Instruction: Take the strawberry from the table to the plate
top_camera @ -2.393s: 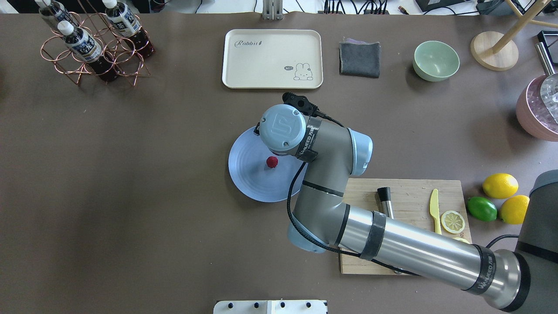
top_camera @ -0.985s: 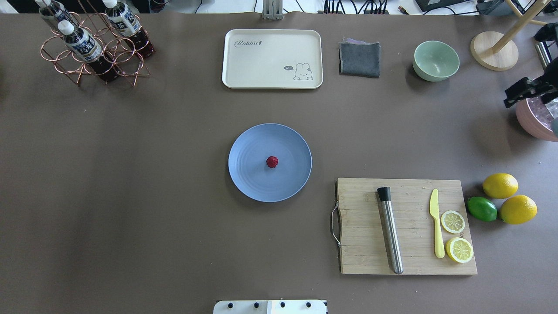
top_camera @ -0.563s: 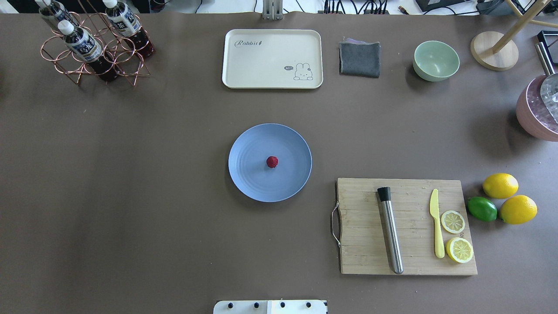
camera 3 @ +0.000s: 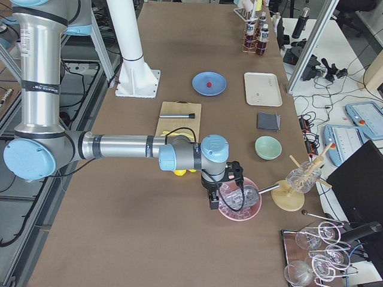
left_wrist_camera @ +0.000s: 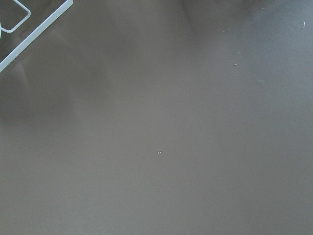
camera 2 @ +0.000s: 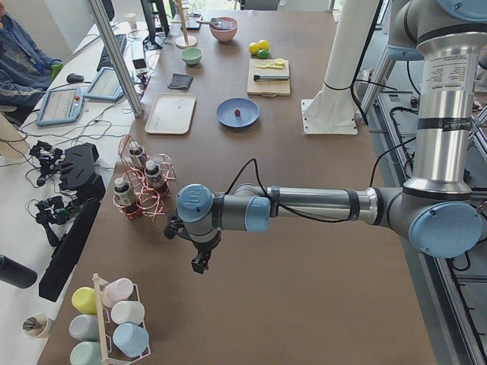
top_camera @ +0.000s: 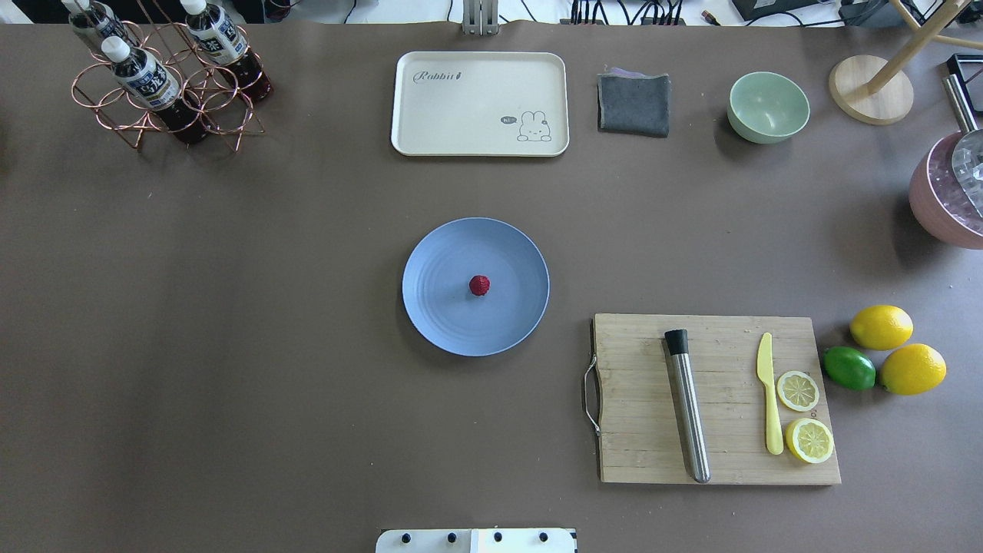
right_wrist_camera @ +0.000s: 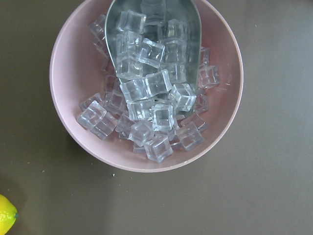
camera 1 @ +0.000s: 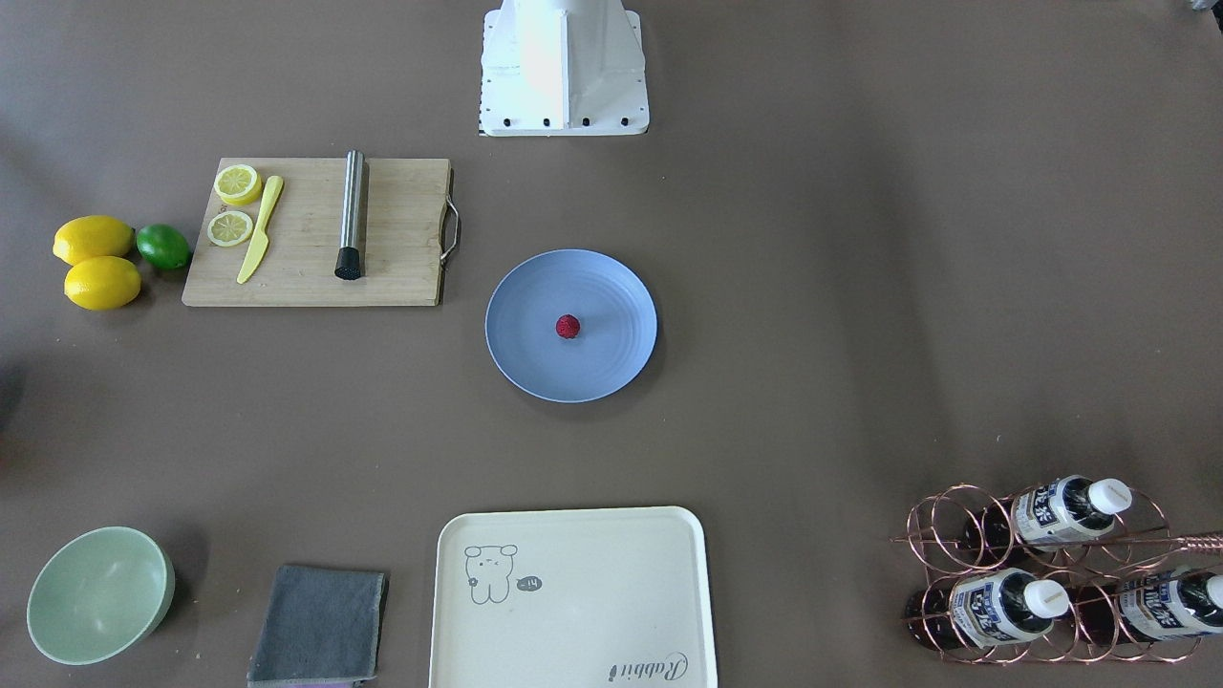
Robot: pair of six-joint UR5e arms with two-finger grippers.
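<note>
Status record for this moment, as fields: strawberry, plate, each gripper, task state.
strawberry: lying near the middle of the plate
plate: flat on the table, apart from the cutting board
left gripper: over bare table near the bottle rack; open or shut unclear
right gripper: over the pink bowl of ice cubes; open or shut unclear
task state: strawberry on plate, nothing touching it
</note>
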